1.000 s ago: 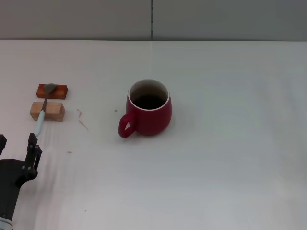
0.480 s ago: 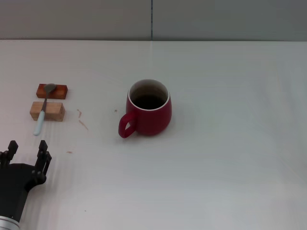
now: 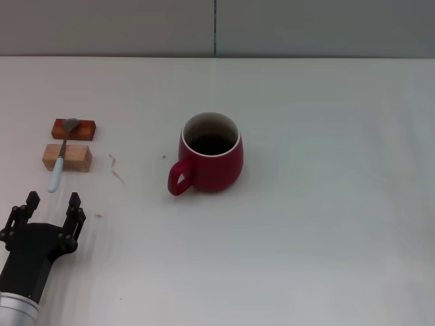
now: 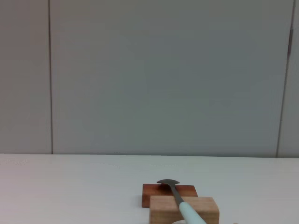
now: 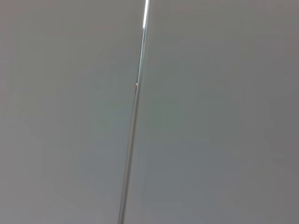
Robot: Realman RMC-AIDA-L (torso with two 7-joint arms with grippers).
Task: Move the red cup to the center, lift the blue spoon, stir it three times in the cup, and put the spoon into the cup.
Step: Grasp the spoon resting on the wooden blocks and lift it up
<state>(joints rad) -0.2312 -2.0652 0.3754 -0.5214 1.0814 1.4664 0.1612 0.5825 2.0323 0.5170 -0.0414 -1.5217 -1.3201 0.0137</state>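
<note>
The red cup [image 3: 212, 155] stands upright near the middle of the white table, its handle toward the front left, a dark liquid in it. The blue spoon [image 3: 61, 155] lies across two wooden blocks at the far left, bowl on the farther block, pale handle pointing toward me; the left wrist view shows the blue spoon [image 4: 180, 200] straight ahead. My left gripper [image 3: 51, 202] is open at the front left, just short of the spoon's handle tip and apart from it. The right gripper is out of view.
The reddish-brown block [image 3: 75, 129] and the lighter wooden block [image 3: 66, 157] carry the spoon at the table's left. A few small marks [image 3: 117, 170] lie on the table between the blocks and the cup. A grey panel wall rises behind the table.
My left gripper has turned so both fingers now show spread apart, and the arm has shifted a little to the right. The cup and spoon have not moved.
</note>
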